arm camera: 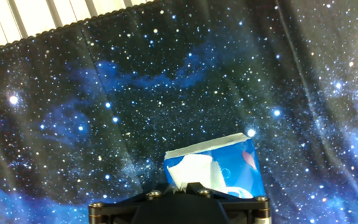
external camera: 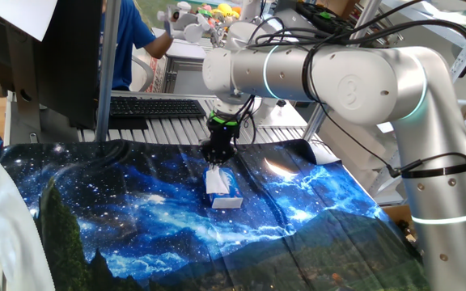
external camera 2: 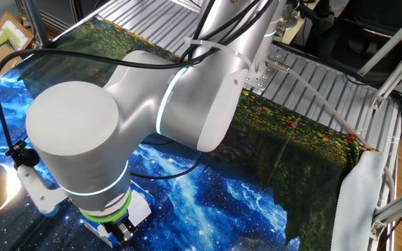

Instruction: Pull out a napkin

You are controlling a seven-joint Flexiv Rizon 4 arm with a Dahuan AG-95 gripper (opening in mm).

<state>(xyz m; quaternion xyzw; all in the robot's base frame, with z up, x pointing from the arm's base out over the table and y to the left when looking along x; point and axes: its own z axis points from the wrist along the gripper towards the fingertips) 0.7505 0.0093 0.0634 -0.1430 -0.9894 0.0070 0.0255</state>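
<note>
Gripper [external camera: 218,164] sits directly over the napkin [arm camera: 191,172] poking from the tissue pack [arm camera: 235,167], mid-cloth — straight below. Jaw state hidden — cannot tell if pinching.

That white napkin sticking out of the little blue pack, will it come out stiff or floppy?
Probably floppy: the napkin looks thin and crumpled where it leaves the blue pack. It likely weighs almost nothing and might tear if yanked. The small pack may lift or slide along on the cloth, since nothing holds it down.

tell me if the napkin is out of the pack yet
Partly out: the wrinkled white paper napkin still trails from the blue-and-white rectangular tissue pack, its upper end under the gripper.
</note>
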